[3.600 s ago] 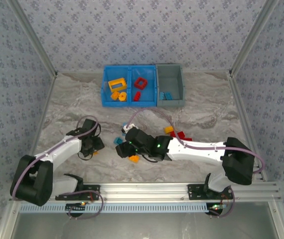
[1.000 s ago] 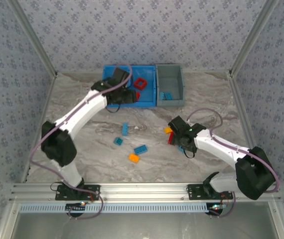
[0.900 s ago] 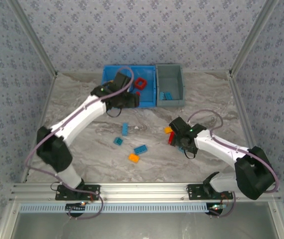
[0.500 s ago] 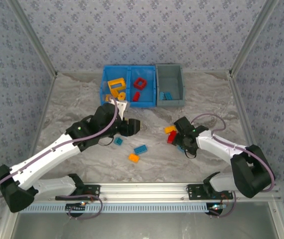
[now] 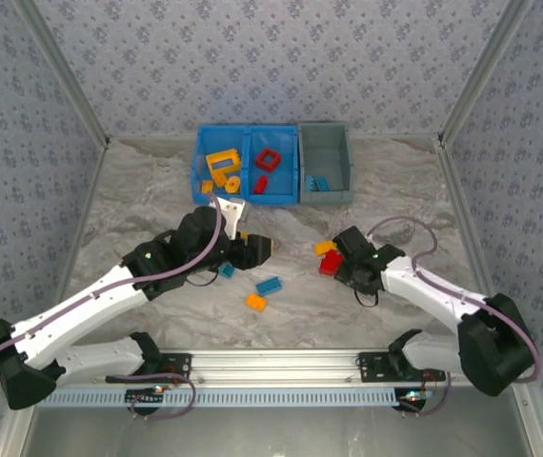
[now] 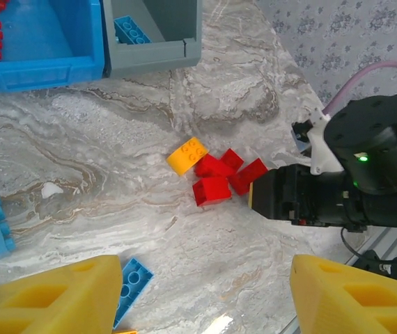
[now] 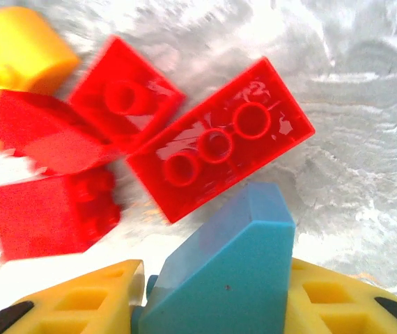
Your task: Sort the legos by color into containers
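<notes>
Held lego: the held blue lego (image 7: 230, 278) sits tilted and clamped between the right fingers (image 7: 66, 303), just above the red pile. Going by colour, it probably belongs in the grey bin.
Red cluster: the red legos (image 7: 216, 149) lie touching one another, with a yellow-orange lego (image 7: 17, 45) against the pile, right of the tabletop's middle. None of these are sorted, and they are packed so closely that lifting one would likely nudge its neighbours.
Other loose legos: the loose blue legos (image 5: 269, 284) and an orange lego (image 5: 255, 302) lie apart from each other, left of the middle and toward the near edge.
Left fingers: the left fingers (image 6: 45, 292) are spread wide with nothing between them. They hang over the tabletop's middle close to the loose blue legos, which looks like a set-up for the next pick.
Containers: the three are joined in a row at the middle of the far edge. The left blue bin (image 5: 219, 198) holds yellow pieces, the middle blue bin (image 5: 276, 199) holds red, and the grey bin (image 5: 327, 197) holds blue, so each colour already has its own bin.
Progress: roughly half appear to be sorted.
Tabletop: the tabletop (image 5: 138, 209) is flat with grey-white marbling, and the bright bricks stand out clearly against it.
Room: wallpaper (image 5: 271, 57) with a blue-grey floral pattern encloses three sides. An aluminium rail (image 5: 271, 362) along the near edge carries both arm bases.
</notes>
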Motion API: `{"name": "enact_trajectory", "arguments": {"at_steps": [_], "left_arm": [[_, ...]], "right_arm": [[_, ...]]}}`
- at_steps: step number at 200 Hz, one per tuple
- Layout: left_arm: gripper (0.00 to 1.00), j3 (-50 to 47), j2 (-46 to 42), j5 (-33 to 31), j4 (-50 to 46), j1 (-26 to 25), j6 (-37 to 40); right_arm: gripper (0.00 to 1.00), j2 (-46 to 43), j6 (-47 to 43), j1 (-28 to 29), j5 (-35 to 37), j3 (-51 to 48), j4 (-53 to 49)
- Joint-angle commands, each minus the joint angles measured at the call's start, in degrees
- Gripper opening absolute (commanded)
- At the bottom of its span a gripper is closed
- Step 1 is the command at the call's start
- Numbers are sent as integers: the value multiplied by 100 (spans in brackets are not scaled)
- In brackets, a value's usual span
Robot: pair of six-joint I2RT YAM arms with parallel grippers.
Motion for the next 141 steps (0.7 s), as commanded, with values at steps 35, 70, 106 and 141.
{"name": "enact_trajectory", "arguments": {"at_steps": [35,70,106,141], "left_arm": [[66,230,424,-789,911,-407,56],[66,568,1106,-1202,1188,-476,257],[67,1099,1883,-996,1516,-449,256],[67,1474,2343,-883,1558,-450,212]], "right_arm": [[42,1138,-1691,-127,801,2358,-601],[40,3028,-2761,-718,880,4511,-851],[39,4656,-3256,-1060,1078,6435,-1313],[39,5857,-3537,-1267,1279,7774,-1730]]}}
